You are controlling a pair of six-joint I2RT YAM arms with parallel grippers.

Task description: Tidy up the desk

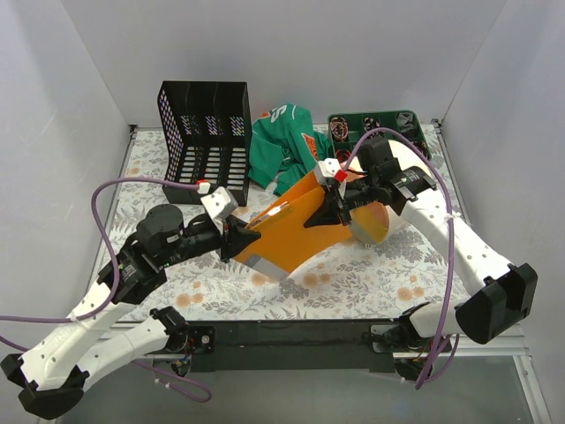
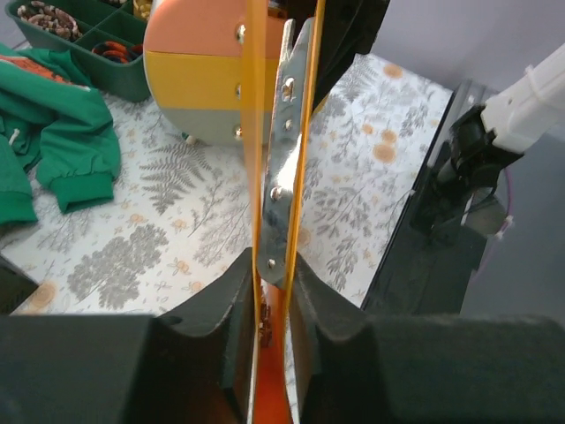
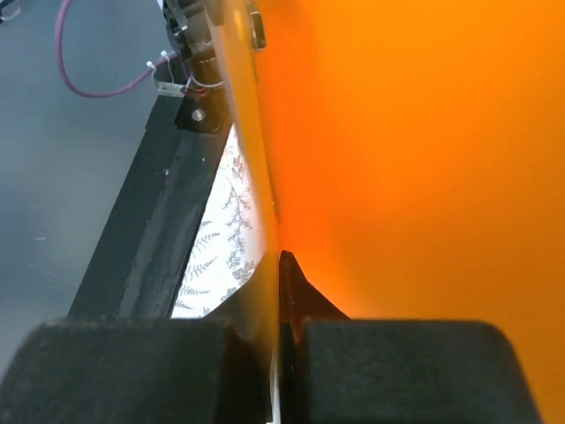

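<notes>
The leaf-and-flower printed bench lies between the white walls, just beyond the arm bases. At its middle is an orange folder. The left hand is opening around its near-left end and the right hand is pinched shut on its far-right edge. A black file rack stands at the far-left corner, with a green garment beside it. A green tray sits at the far-right corner.

Looks like a robot lab test cell tbh: plain white panels boxing in a floral tabletop, purple cables trailing off bolted-down arms.
</notes>
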